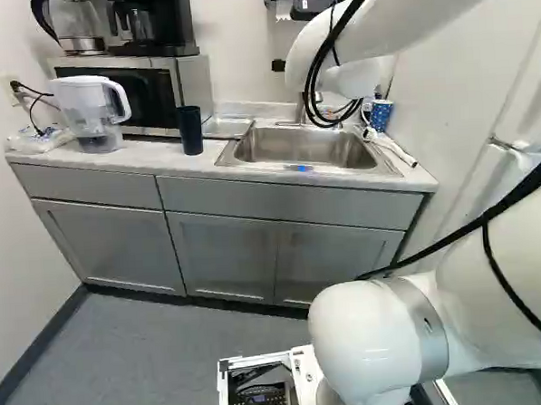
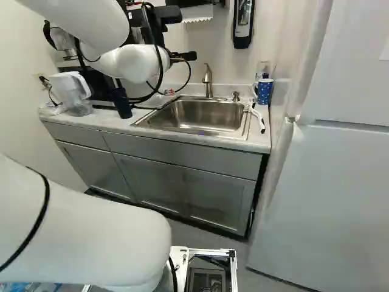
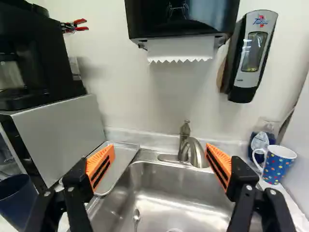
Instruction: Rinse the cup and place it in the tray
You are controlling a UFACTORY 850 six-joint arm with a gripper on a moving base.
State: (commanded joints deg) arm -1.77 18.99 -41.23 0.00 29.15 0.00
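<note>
My gripper [image 2: 184,56] is over the sink area in the right base view, mostly hidden by the arm. In the wrist view the gripper [image 3: 159,164] stands wide open, nothing between its orange pads. A dark blue cup [image 1: 190,130] stands upright on the counter, left of the sink; the wrist view shows this cup [image 3: 15,198] outside one finger. Outside the other finger is a dotted blue mug [image 3: 278,165], upright in the sink's far corner region. The metal tray [image 3: 120,163] lies flat between microwave and sink, partly behind a finger.
The steel sink [image 2: 200,115] has a faucet [image 3: 193,151] at its back; a spoon [image 3: 136,216] lies inside. A microwave [image 1: 194,79], a water pitcher [image 1: 89,112] and coffee maker stand left. Above hang a paper towel dispenser [image 3: 181,19] and soap dispenser [image 3: 251,55]. A refrigerator [image 2: 334,194] stands right.
</note>
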